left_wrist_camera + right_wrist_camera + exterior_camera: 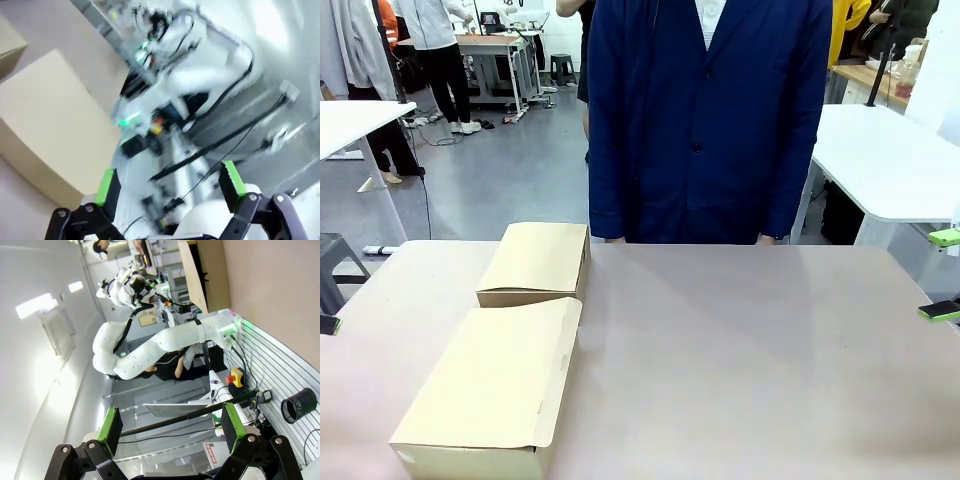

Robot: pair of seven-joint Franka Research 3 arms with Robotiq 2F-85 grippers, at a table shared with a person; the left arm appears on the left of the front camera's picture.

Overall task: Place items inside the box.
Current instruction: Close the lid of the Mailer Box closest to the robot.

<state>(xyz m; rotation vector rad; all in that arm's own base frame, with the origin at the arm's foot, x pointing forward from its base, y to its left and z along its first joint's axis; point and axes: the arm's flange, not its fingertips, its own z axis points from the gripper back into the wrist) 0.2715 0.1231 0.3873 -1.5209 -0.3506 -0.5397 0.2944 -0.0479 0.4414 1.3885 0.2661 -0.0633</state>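
Two closed tan cardboard boxes lie on the left half of the table: the near box (495, 390) with its flap down, and a smaller box (535, 262) behind it. The items are out of view. At the table's right edge my right gripper (943, 274) stands open, well clear of the boxes; in the right wrist view its fingers (170, 424) hold nothing. In the blurred left wrist view my left gripper (168, 184) is open and empty, with a box (45, 125) off to its left.
A person in a navy coat (705, 120) stands at the far side, close against the table edge. The brown table top (750, 360) is bare to the right of the boxes. White tables stand farther off on both sides.
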